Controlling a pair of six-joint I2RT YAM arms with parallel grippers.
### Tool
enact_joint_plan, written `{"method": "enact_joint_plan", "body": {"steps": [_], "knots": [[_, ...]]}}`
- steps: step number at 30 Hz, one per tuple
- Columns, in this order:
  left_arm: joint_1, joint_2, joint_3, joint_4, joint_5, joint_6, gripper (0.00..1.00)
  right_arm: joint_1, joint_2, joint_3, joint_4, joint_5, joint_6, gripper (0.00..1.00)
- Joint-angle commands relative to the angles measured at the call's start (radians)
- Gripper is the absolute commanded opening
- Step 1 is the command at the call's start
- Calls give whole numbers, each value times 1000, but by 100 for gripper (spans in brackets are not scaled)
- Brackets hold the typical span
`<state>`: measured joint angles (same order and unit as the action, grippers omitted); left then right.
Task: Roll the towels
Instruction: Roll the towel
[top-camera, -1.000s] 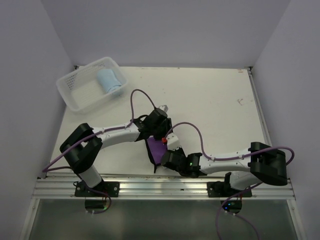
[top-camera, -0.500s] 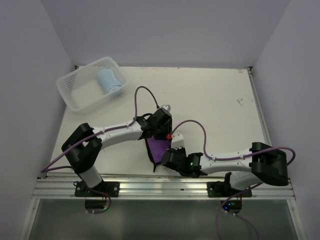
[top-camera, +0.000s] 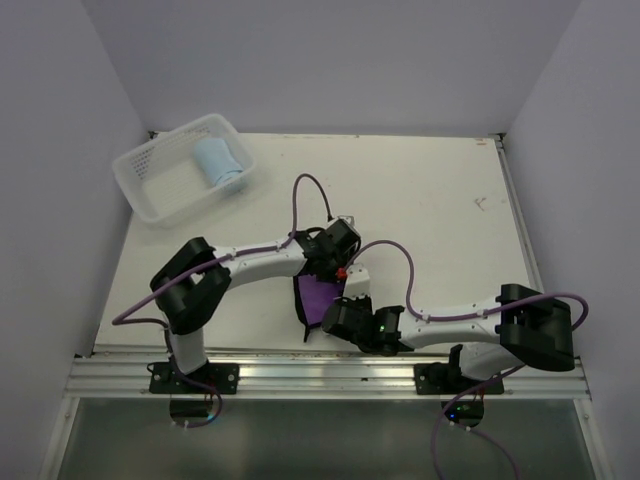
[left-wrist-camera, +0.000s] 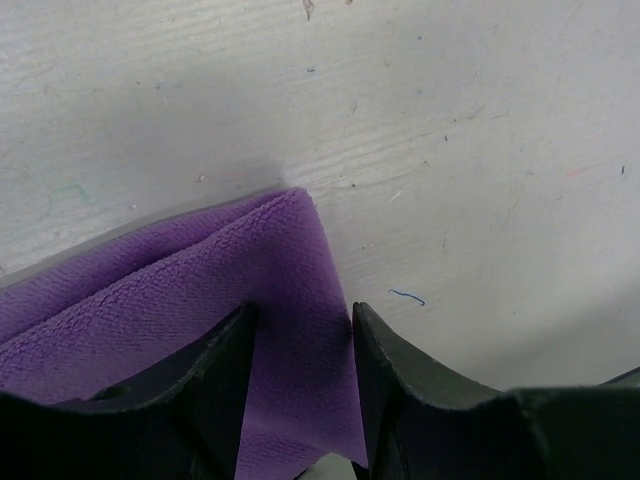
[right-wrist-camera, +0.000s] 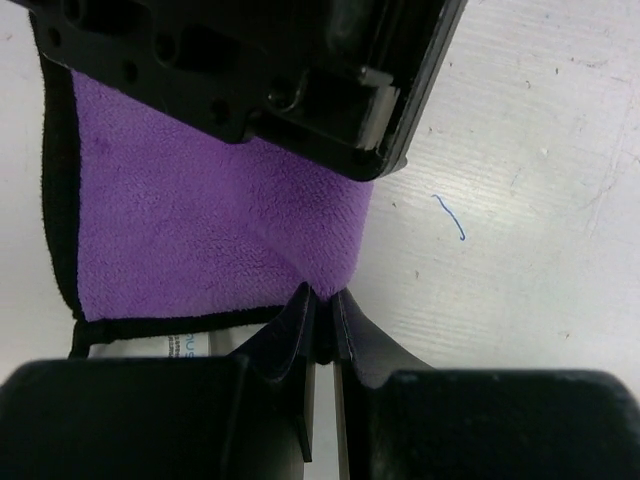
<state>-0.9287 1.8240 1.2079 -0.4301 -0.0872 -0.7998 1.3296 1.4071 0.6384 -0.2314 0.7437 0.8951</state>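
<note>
Lower centre of bench (top-camera: 430, 200): purple towel (top-camera: 316, 298), btwn both arms. L gripper (left-wrist-camera: 300, 325) half-wide, over a raised fold of it. R gripper (right-wrist-camera: 322, 305) narrow, pinching its edge. Light blue towel (top-camera: 219, 161) sits rolled in basket (top-camera: 150, 185), upper left.

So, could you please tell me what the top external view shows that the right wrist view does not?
Only top external: the white basket holding the rolled light blue towel, and both whole arms. Only right wrist: the right end effector pinched on the purple towel at its corner, a white label, a blue pen mark. Both: that towel, the left end effector over it, the table.
</note>
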Motion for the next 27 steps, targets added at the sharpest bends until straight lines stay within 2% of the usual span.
{"method": "enact_joint_plan", "body": {"steps": [1, 5, 8, 14, 18, 22, 25, 26, 27], "knots": [[-9, 27, 50, -41, -29, 21, 48, 5, 9, -11, -12, 71, 122, 0], [-19, 64, 81, -58, -32, 31, 45, 6, 9, -46, -31, 82, 238, 0], [-25, 87, 91, -61, -31, 33, 38, 8, 18, -59, -6, 77, 275, 0], [-32, 123, 101, -71, -34, 36, 14, 6, 58, -25, -43, 75, 278, 2], [-36, 120, 101, -85, -55, 34, 1, 8, 59, -25, -55, 71, 292, 9], [-41, 101, 84, -84, -78, 28, 0, 8, 43, -22, -75, 71, 295, 14], [-42, 78, 53, -75, -97, 22, 0, 14, 0, -25, -88, 75, 278, 25], [-42, 69, 32, -67, -101, 13, 0, 22, -31, -34, -88, 78, 269, 35], [-42, 51, 18, -47, -109, 11, 0, 31, -49, -39, -91, 85, 268, 39]]}}
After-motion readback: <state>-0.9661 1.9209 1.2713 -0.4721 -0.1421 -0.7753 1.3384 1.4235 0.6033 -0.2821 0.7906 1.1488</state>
